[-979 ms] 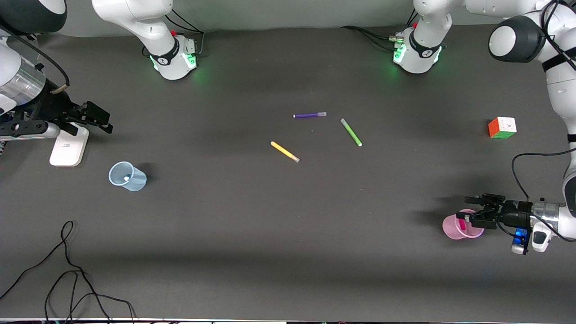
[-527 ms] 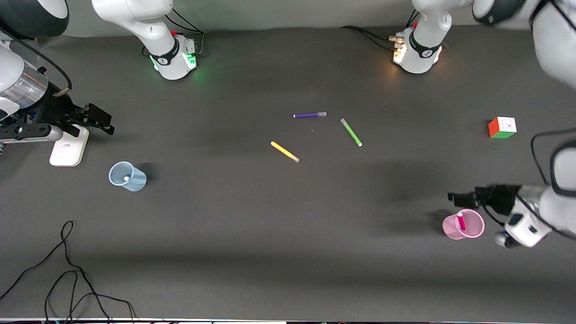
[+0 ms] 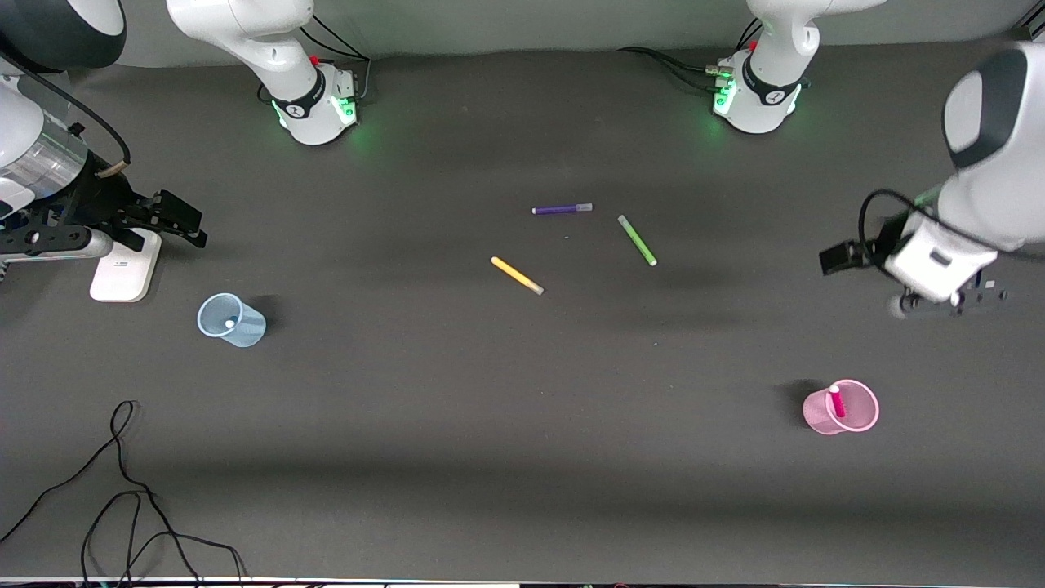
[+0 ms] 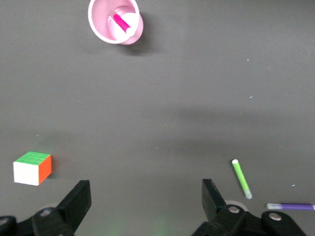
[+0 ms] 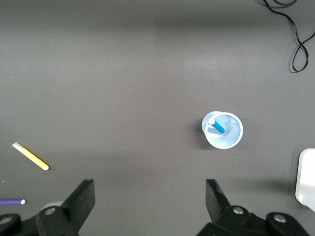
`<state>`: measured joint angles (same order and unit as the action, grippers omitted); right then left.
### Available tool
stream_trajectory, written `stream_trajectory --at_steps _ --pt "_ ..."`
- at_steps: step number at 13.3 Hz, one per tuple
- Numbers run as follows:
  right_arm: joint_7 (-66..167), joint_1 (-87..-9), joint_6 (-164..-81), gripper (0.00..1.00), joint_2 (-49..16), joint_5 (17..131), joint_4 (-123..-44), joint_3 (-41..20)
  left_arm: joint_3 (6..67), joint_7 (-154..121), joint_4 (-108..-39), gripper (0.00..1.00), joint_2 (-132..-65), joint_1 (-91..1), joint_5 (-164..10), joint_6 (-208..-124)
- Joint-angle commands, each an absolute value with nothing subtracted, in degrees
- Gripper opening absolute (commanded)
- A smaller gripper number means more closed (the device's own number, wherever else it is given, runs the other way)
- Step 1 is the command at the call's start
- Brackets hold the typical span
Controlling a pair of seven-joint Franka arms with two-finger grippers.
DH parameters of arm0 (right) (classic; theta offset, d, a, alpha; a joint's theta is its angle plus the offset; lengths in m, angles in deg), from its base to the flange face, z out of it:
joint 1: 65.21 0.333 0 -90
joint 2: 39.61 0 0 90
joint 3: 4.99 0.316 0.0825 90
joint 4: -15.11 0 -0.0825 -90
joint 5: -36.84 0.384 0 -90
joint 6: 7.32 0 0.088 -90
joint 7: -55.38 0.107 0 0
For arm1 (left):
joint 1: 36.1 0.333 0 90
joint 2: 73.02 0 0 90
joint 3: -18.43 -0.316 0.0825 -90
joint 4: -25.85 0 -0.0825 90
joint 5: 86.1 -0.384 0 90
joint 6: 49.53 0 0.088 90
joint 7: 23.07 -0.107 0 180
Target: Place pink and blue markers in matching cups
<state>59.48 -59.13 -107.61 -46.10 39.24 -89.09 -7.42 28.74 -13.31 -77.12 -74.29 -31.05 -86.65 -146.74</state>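
Observation:
The pink marker stands in the pink cup near the left arm's end of the table. In the left wrist view the marker leans inside the cup. My left gripper is open and empty in the air, apart from the cup; its fingers show wide apart. The blue marker stands in the pale blue cup, which sits toward the right arm's end. My right gripper is open and empty, waiting above the table near that cup.
Purple pen, green pen and yellow pen lie mid-table. A colour cube sits under the left hand. A white block lies below the right gripper. A black cable loops at the near edge.
My left gripper has let go of the pink marker in the pink cup, risen and moved away toward the arm bases. The right gripper has barely moved.

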Motion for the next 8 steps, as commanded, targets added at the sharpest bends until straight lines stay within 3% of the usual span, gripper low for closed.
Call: stream_trajectory --at_steps 1,8 --pt "59.16 -59.06 -108.57 1.0 -45.76 39.21 -89.13 -7.45 27.22 -19.71 -80.68 1.0 -69.51 -29.78 -88.29 -148.67" --pt "58.11 -59.5 -108.57 1.0 -45.67 38.77 -89.04 -7.62 27.22 -20.96 -79.79 1.0 -70.12 -28.19 -89.18 -147.0"
